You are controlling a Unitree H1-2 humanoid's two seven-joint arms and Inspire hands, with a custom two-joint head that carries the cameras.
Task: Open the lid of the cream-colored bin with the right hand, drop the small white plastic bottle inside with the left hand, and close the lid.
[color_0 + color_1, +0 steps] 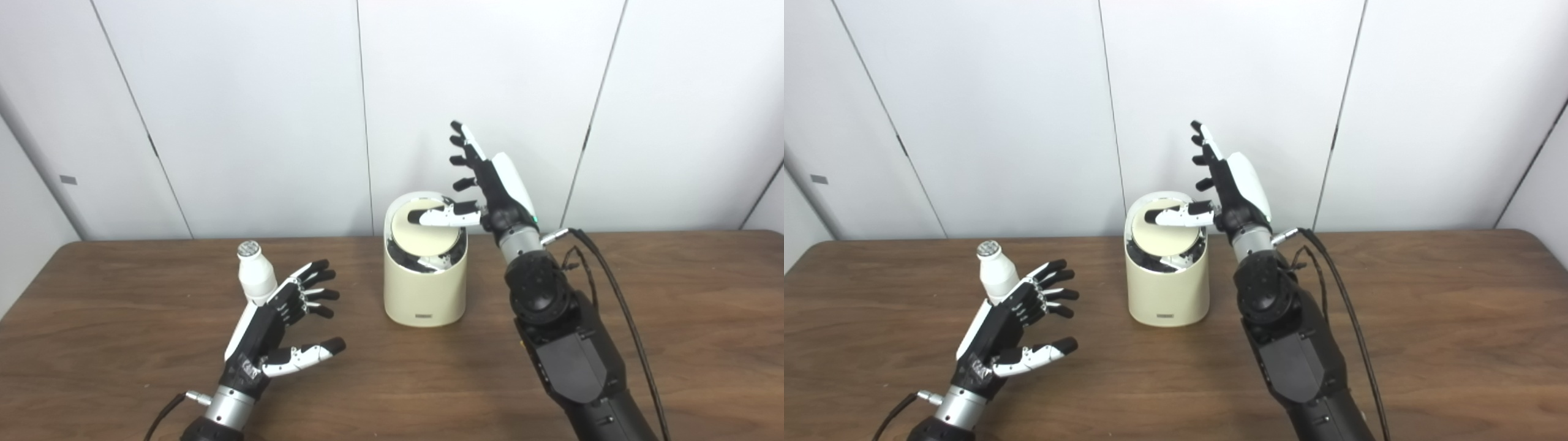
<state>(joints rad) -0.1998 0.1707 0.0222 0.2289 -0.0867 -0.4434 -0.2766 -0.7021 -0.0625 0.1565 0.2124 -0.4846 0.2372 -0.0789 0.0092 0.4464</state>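
On the dark wood table (674, 318), before white wall panels (245, 92), I see bin (422, 288) and bottle (256, 275); left hand (269, 324) spread empty, right hand (490, 184) splayed, thumb pressing lid (422, 236).

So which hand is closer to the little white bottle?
Left. The left hand is open right beside the white bottle. The right hand is far off, thumb on the bin lid.

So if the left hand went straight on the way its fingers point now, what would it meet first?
Probably the cream-colored bin. The open left hand points its fingers to the right toward the bin's lower wall, with bare table between. The small white plastic bottle stands behind the hand, apparently off that line, though depth is unclear.
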